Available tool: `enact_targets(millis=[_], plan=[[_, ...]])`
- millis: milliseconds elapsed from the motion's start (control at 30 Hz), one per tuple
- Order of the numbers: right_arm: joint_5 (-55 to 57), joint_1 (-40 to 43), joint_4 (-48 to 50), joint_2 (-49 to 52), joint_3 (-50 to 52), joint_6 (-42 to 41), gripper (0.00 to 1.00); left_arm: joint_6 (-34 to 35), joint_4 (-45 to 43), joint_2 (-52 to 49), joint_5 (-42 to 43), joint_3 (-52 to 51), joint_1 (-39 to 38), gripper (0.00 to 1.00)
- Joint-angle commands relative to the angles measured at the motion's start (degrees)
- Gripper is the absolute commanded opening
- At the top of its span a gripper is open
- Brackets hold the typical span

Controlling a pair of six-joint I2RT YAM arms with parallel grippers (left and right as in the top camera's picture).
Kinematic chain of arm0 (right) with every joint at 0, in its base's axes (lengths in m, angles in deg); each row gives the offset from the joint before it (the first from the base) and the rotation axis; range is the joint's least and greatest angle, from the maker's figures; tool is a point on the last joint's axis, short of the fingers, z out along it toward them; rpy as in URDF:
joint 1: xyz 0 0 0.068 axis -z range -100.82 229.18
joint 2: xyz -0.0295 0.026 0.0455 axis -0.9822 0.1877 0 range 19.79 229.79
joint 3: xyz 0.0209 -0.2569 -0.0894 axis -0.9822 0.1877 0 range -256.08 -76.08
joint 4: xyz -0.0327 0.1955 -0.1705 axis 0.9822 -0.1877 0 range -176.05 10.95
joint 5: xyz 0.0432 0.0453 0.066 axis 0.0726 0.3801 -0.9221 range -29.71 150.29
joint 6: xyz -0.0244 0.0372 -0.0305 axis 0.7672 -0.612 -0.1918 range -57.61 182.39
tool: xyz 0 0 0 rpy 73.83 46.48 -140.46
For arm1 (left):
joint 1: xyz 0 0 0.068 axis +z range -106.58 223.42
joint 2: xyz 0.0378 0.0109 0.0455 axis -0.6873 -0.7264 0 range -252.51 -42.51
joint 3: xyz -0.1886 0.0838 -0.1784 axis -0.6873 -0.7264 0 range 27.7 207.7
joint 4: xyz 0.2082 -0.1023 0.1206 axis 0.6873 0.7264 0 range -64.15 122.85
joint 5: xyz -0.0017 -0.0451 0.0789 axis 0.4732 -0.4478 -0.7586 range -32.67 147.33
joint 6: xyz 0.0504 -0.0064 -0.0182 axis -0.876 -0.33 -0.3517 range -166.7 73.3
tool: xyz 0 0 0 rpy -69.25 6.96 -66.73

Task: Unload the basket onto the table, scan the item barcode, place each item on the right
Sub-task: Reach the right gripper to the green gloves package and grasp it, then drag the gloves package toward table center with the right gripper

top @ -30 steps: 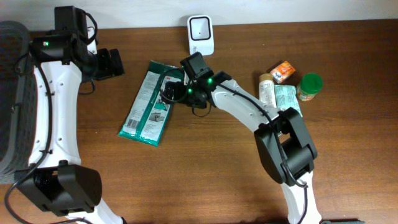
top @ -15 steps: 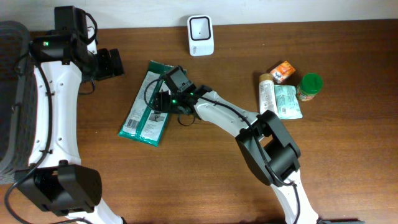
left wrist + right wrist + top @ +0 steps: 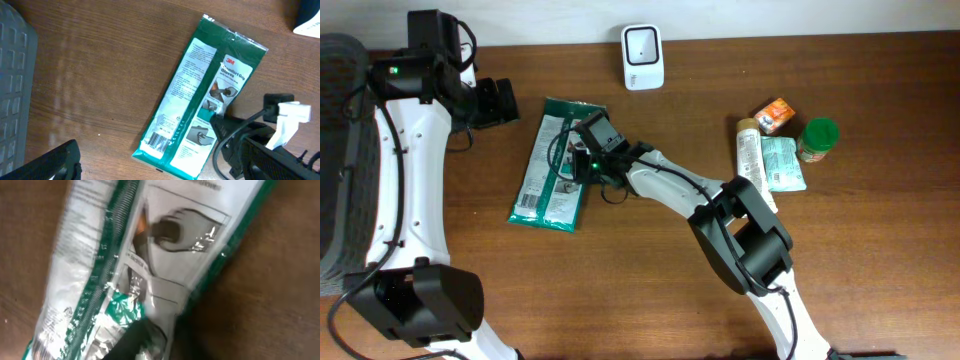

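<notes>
1. Overhead view: the right gripper (image 3: 582,160) has swung away from the scanner (image 3: 643,43) onto the green packet (image 3: 552,165), which lies left of the scanner, nearer the robot.
2. Its jaws have narrowed; whether they pinch the packet cannot be told. The packet has turned slightly.
3. The left gripper (image 3: 498,102), farther left of the scanner, gapes empty.
4. The barcode (image 3: 157,141) faces up at the end farthest from the scanner; scanning likely awaits a lift.

Blurred, edge-cropped green packet (image 3: 165,275)
</notes>
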Motion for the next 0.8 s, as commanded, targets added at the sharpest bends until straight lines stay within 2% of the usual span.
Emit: enact_targets(millis=[0, 167, 300, 400, 433, 467, 567, 633, 700, 767], plan=[[-3.8, -0.1, -2.5, 3.1, 1.0, 0.1, 0.04, -0.5, 0.0, 0.7, -0.4, 0.4, 0.0, 0.99], [-6.1, 4.6, -11.4, -3.6, 0.9, 2.4, 0.04, -0.5, 0.0, 0.7, -0.4, 0.4, 0.0, 0.99], [-2.2, 9.0, -26.9, -8.7, 0.9, 3.8, 0.04, -0.5, 0.0, 0.7, -0.4, 0.4, 0.0, 0.99], [-2.4, 10.9, -34.0, -9.6, 0.9, 6.9, 0.04, -0.5, -0.1, 0.7, -0.4, 0.4, 0.0, 0.99], [-2.4, 11.3, -35.2, -10.4, 0.9, 8.2, 0.08, -0.5, -0.1, 0.7, -0.4, 0.4, 0.0, 0.99], [-2.4, 12.0, -36.2, -11.4, 0.8, 10.3, 0.21, -0.5, 0.0, 0.7, -0.4, 0.4, 0.0, 0.99], [-2.4, 13.4, -40.1, -15.0, -2.7, 22.1, 0.46, -0.5, 0.0, 0.7, -0.4, 0.4, 0.0, 0.99], [-1.5, 13.5, -38.4, -15.6, -4.1, 26.8, 0.54, -0.5, 0.0, 0.7, -0.4, 0.4, 0.0, 0.99], [-2.4, 13.2, -35.4, -15.0, -4.1, 26.1, 0.58, -0.5, 0.0, 0.7, -0.4, 0.4, 0.0, 0.99], [-1.3, 12.8, -34.8, -13.8, -3.8, 16.5, 0.6, -0.5, 0.0, 0.7, -0.4, 0.4, 0.0, 0.99]])
